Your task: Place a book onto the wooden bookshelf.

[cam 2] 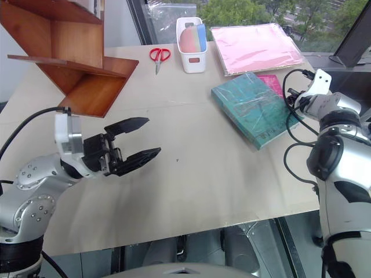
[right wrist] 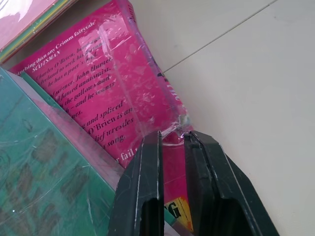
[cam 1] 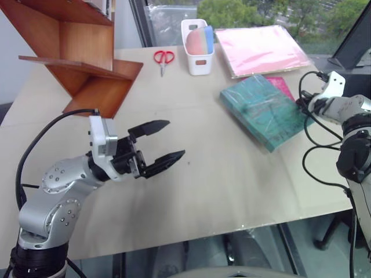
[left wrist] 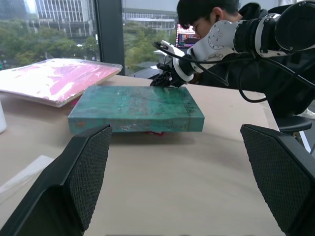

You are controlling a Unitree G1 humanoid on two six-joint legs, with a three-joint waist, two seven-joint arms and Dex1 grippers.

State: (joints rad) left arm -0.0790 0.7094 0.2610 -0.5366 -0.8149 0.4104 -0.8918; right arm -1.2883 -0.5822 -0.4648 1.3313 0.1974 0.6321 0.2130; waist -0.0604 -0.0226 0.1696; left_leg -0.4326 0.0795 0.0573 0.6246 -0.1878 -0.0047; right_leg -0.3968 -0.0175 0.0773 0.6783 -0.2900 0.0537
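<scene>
The teal-green book (cam 1: 264,110) lies flat on the table's right side, on top of a thinner magenta book (right wrist: 108,88) whose edge sticks out beyond it. My right gripper (right wrist: 172,135) is shut, its fingertips down on the magenta book's plastic-wrapped outer edge, just beside the teal book (right wrist: 39,172). My left gripper (cam 1: 175,138) hovers open over the table's left middle, nothing between its fingers, pointing towards the book (left wrist: 138,105). The wooden bookshelf (cam 1: 87,63) stands at the far left corner of the table.
Red scissors (cam 1: 163,58), a white bin (cam 1: 198,68) and a large pale pink folder (cam 1: 261,49) lie along the table's far edge. A person (left wrist: 206,14) sits beyond the table's right side. Black cables (cam 1: 313,145) loop around my right wrist.
</scene>
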